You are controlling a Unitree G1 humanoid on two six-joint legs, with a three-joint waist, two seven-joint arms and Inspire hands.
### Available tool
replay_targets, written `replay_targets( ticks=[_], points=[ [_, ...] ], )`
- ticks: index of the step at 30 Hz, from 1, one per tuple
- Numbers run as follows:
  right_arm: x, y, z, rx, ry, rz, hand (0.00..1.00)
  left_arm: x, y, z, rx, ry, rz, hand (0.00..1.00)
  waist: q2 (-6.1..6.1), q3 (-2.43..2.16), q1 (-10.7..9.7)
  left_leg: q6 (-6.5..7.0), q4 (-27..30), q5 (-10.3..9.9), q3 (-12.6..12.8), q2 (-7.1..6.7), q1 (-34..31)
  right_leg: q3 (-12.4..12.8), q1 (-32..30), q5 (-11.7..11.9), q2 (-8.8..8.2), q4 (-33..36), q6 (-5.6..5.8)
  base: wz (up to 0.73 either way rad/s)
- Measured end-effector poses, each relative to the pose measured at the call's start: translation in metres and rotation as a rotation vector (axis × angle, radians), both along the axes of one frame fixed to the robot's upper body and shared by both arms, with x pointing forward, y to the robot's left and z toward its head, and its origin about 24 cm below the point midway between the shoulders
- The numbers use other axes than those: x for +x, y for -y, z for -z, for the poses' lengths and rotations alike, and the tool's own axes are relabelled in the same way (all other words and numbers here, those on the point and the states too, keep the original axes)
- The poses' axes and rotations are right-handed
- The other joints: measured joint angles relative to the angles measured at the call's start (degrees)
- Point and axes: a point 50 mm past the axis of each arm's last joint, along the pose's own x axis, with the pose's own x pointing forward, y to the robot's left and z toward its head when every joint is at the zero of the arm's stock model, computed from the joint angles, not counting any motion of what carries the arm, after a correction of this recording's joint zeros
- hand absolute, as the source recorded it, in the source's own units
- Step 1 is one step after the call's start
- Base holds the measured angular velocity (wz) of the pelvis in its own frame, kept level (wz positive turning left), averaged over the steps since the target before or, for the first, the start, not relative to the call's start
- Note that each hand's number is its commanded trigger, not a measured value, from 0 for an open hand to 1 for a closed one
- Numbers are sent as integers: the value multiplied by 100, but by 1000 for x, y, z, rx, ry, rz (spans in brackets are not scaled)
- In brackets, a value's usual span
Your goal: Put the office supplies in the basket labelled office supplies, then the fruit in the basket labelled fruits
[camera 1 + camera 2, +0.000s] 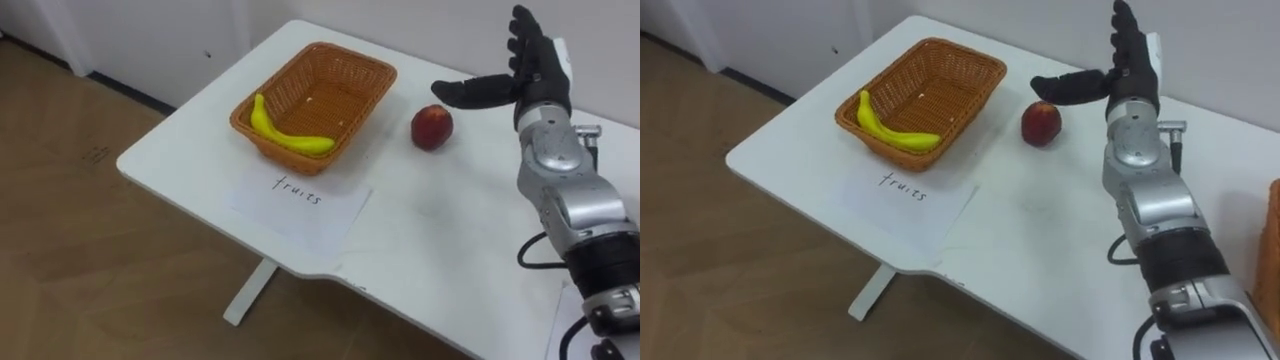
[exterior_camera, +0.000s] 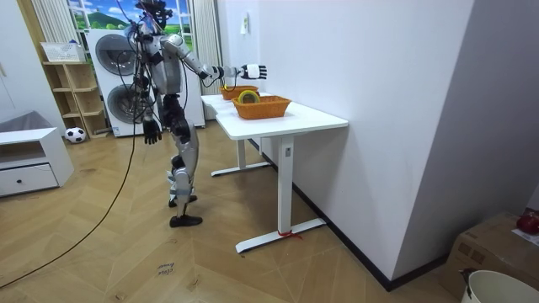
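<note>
So here's where we're at: our right hand [image 1: 540, 75] is up over the table [image 1: 440, 230], fingers straight and spread apart, pointing level toward the wall. The thumb sticks out sideways just above the apple [image 1: 431, 127]. It's not wrapped round anything.

The apple sits on the table right beside the basket [image 1: 340, 95], on its right, outside the rim. The banana [image 1: 285, 135] is already in that basket, lying along the near wall. A paper [image 1: 300, 200] with handwriting lies flat on the table in front of the basket.

In the room view we're standing at the long side of the table with the right arm stretched out over it. The left hand [image 2: 152, 132] hangs down by our side, too small there to tell how it's held. A second basket [image 2: 261, 107] sits to the right of our right arm.
</note>
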Motion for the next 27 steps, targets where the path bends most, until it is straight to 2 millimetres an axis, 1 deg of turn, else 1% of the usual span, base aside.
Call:
replay_targets(
  ticks=[3, 4, 5, 6, 8, 9, 11, 14, 15, 16, 18, 19, 23, 27],
  points=[
    [0, 5, 11, 0, -50, 13, 0, 4, 4, 1, -16, 9, 11, 0, -21, 12, 22, 5, 28, 12, 0, -13, -140, -22, -121, 1, -17, 9, -1, 0],
    [-1, 8, 16, 1, -75, 22, 0, 6, 5, 2, -20, 14, 20, 0, -32, 22, 37, 7, 55, 13, 1, -17, -227, -23, -202, 1, -23, 14, -1, 0],
    [-1, 11, 21, 0, -100, 32, 0, 10, 6, 2, -22, 21, 28, 0, -44, 55, 47, 8, 92, 14, -4, -20, -325, -27, -275, 2, -23, 13, -4, 0],
    [-2, 13, 24, 0, -112, 37, 0, 13, 6, 2, -23, 24, 32, 0, -47, 63, 73, 11, 101, 18, -3, -20, -373, -24, -328, 5, -24, 17, -8, -6],
    [-4, 17, 33, 3, -154, 50, 0, 24, 8, 3, -25, 53, 44, 0, -45, 82, 194, 23, 111, 31, 63, -12, -537, -22, -519, 19, -37, 28, -30, -12],
    [-4, 17, 35, 4, -159, 47, 0, 27, 8, 3, -24, 61, 46, 0, -43, 88, 203, 26, 113, 34, 71, -13, -573, -17, -562, 19, -41, 34, -31, -8],
    [-4, 16, 35, 6, -163, 39, 0, 38, 7, 2, -17, 95, 36, 0, -39, 97, 262, 29, 133, 38, 95, -5, -725, -6, -742, 22, -53, 95, -35, -5],
    [-3, 15, 34, 8, -160, 30, 0, 47, 8, 2, -21, 124, 28, 0, -48, 108, 281, 29, 176, 38, 101, -5, -848, -7, -846, 22, -56, 98, -35, 0],
    [-2, 15, 33, 9, -154, 26, 0, 48, 8, 2, -22, 126, 29, 0, -49, 115, 282, 29, 176, 38, 104, -3, -857, -7, -855, 22, -56, 98, -35, 0],
    [0, 14, 31, 11, -149, 21, 0, 49, 8, 2, -22, 127, 33, 0, -49, 133, 282, 29, 176, 38, 113, 0, -856, -2, -858, 22, -54, 98, -35, -4],
    [1, 14, 29, 14, -150, 16, 0, 49, 11, 2, -21, 124, 49, 0, -49, 147, 281, 29, 174, 38, 131, 5, -852, 3, -861, 22, -54, 98, -35, -4],
    [3, 13, 28, 10, -149, 12, 0, 50, 12, 2, -21, 123, 57, 0, -59, 160, 280, 29, 172, 37, 138, 11, -855, 3, -871, 22, -50, 98, -35, 0],
    [4, 10, 26, 5, -136, -6, 0, 52, 14, 3, -19, 123, 74, 0, -96, 190, 275, 29, 182, 38, 139, 15, -955, 2, -967, 26, -47, 107, -42, 0],
    [5, 9, 25, -5, -137, -8, 0, 52, 13, 2, -12, 123, 73, 0, -134, 198, 292, 29, 204, 38, 135, 12, -1010, -4, -1005, 31, -49, 114, -50, 0]
  ],
)
